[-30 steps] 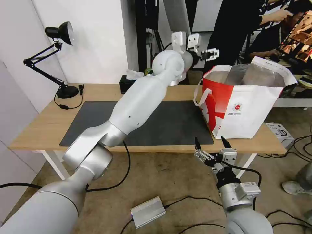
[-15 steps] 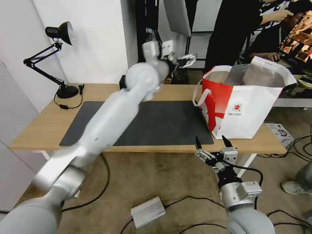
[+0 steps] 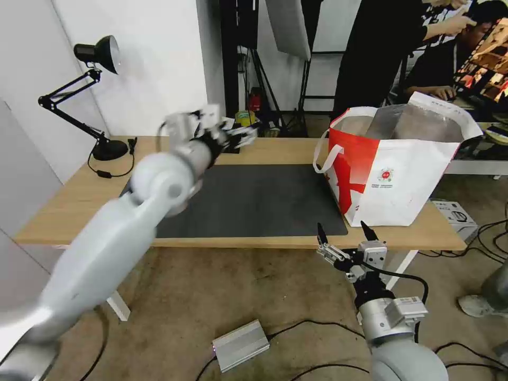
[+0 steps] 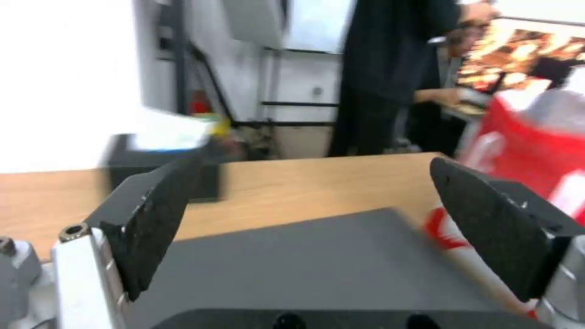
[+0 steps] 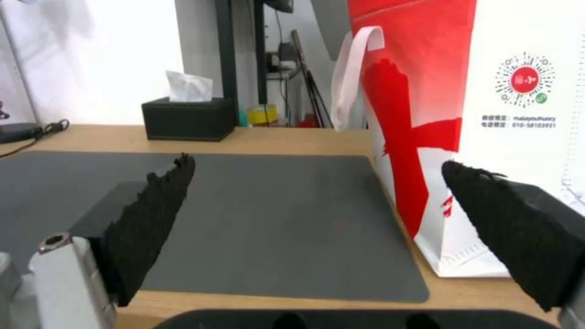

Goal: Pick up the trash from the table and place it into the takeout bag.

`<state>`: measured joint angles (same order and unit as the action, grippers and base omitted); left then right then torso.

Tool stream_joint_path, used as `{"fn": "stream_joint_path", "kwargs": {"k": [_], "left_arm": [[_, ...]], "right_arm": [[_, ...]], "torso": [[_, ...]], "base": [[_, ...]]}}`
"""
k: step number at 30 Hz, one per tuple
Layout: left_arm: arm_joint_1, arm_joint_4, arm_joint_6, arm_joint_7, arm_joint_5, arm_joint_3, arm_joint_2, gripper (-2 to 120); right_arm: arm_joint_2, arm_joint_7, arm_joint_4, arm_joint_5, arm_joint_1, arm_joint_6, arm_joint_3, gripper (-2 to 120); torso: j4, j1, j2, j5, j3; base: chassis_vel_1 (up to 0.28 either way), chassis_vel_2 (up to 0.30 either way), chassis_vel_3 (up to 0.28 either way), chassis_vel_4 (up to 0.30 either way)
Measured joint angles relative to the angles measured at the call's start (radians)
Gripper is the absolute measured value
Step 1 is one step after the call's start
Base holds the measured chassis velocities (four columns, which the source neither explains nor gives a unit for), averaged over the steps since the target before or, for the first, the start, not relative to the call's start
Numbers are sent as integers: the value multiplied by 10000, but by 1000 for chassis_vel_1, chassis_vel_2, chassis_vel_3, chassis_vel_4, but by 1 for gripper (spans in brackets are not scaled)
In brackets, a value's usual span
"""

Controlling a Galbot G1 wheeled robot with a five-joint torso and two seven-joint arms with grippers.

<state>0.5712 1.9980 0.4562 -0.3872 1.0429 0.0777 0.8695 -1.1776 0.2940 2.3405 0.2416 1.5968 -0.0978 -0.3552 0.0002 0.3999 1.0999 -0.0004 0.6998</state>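
Note:
The takeout bag (image 3: 391, 174) stands open at the right end of the table (image 3: 69, 206), its foil lining showing. The trash is out of view. My left gripper (image 3: 244, 135) hangs open and empty over the table's back edge, left of the bag and above the far rim of the dark mat (image 3: 264, 196). In the left wrist view its fingers (image 4: 152, 219) frame the mat (image 4: 292, 265), with the bag (image 4: 536, 146) off to one side. My right gripper (image 3: 342, 235) sits open and empty above the table's front edge, facing the mat (image 5: 262, 214) and the bag (image 5: 487, 114).
A black tissue box (image 5: 186, 119) stands at the back of the table, close to my left gripper. A black desk lamp (image 3: 100, 53) occupies the back left corner. People stand behind the bag. On the floor lie a silver box (image 3: 241, 344) and cables.
My left arm has swung left and down, from beside the bag's top rim to the back middle of the table, gripper still open. The right arm has stayed put.

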Motion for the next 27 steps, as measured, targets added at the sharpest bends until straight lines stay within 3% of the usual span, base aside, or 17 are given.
{"fn": "stream_joint_path", "kwargs": {"k": [2, 3, 5, 7, 9, 12, 14, 16, 18, 22, 27], "left_arm": [[1334, 521, -488, 154, -667, 787, -509, 100], [1334, 521, -488, 154, -667, 787, -509, 100], [2884, 1088, -735, 428, -1325, 1851, -718, 100], [4250, 1554, -925, 586, -1897, 2905, -646, 100], [4640, 1681, -1018, 647, -2106, 3210, -536, 100], [5769, 2050, -1326, 973, -2929, 4194, -12, 100], [6059, 2147, -1394, 1090, -3096, 4415, 122, 100], [7252, 2474, -1748, 1588, -3810, 5208, 615, 100], [7644, 2598, -1864, 1760, -4035, 5450, 800, 100], [9835, 3366, -2770, 2764, -5332, 6808, 2211, 100], [10652, 3699, -3571, 3129, -6375, 7080, 3114, 100]], "right_arm": [[-5, -6, 3, -5, 23, -4, 3, 100], [-5, -6, 3, -5, 23, -4, 3, 100], [-17, -8, 2, -10, 16, -6, 7, 100], [-52, -10, 11, -23, 60, -7, -15, 100], [-81, -10, 37, -43, 134, -8, -52, 100], [-160, -7, 163, -194, 377, -8, -168, 100], [-171, -7, 198, -221, 438, -8, -190, 100], [-182, -5, 272, -258, 537, -8, -233, 100], [-185, -5, 285, -267, 553, -7, -238, 100], [-201, -6, 338, -299, 642, -8, -245, 100], [-373, -6, 428, -484, 810, 3, -294, 100]], "torso": [[-1, -1, 1, -2, 0], [-1, -1, 1, -2, 0], [0, -1, 0, 0, 0], [5, -1, 1, 4, -1], [2, -1, 1, 4, -1], [-6, -1, 1, 6, 0], [-7, -1, 2, 5, 0], [-4, -1, 2, 3, 0], [-4, -1, 2, 5, 0], [1, -2, 2, 5, 0], [-7, -2, 2, 5, 0]], "base": [[0, 0, 0, 0], [0, 0, 0, 0], [0, 0, 0, 0], [0, 0, 0, 0], [0, 0, 0, 0], [0, 0, 0, 0], [0, 0, 0, 0], [0, 0, 0, 0], [0, 0, 0, 0], [0, 0, 0, 0], [0, 0, 0, 0]]}}
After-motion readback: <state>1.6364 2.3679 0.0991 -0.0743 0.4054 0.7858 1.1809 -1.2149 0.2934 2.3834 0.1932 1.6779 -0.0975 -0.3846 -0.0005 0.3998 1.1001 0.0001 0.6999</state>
